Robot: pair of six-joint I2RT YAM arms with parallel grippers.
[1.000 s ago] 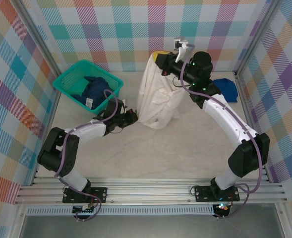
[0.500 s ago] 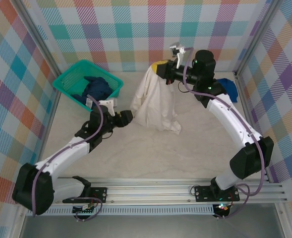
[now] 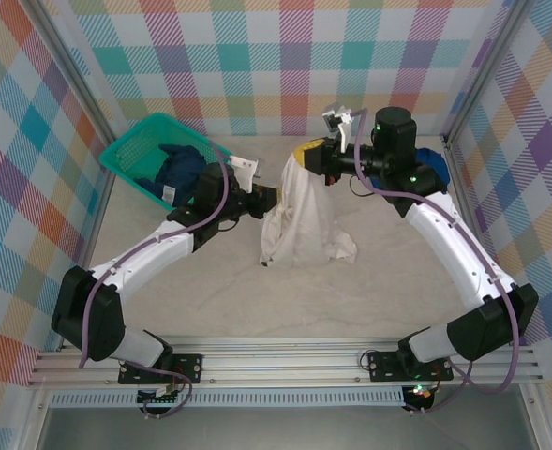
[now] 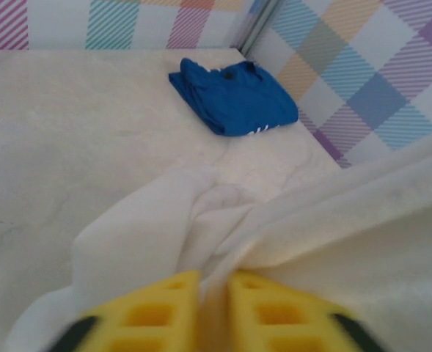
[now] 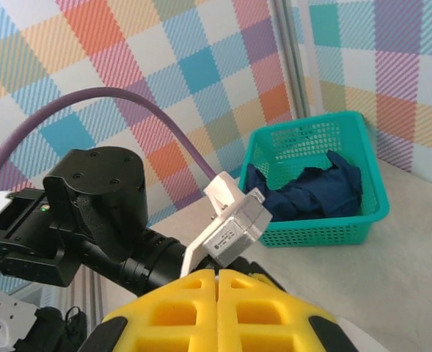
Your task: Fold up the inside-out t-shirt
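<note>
Left gripper (image 3: pixel 268 199) is clamped shut on the side edge of the t-shirt (image 3: pixel 305 220), and the right gripper (image 3: pixel 305 157) is pinched closed on its top. The shirt is held up over the middle of the table (image 3: pixel 257 300), its lower end laid on it

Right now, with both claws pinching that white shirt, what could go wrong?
1. The left gripper pinches just a thin bunched fold of the white t-shirt; it might slip free.
2. The shirt hangs bunched from the right gripper, its hem crumpled on the table, so folds may come out creased.
3. The grippers sit close together and could bump.
</note>
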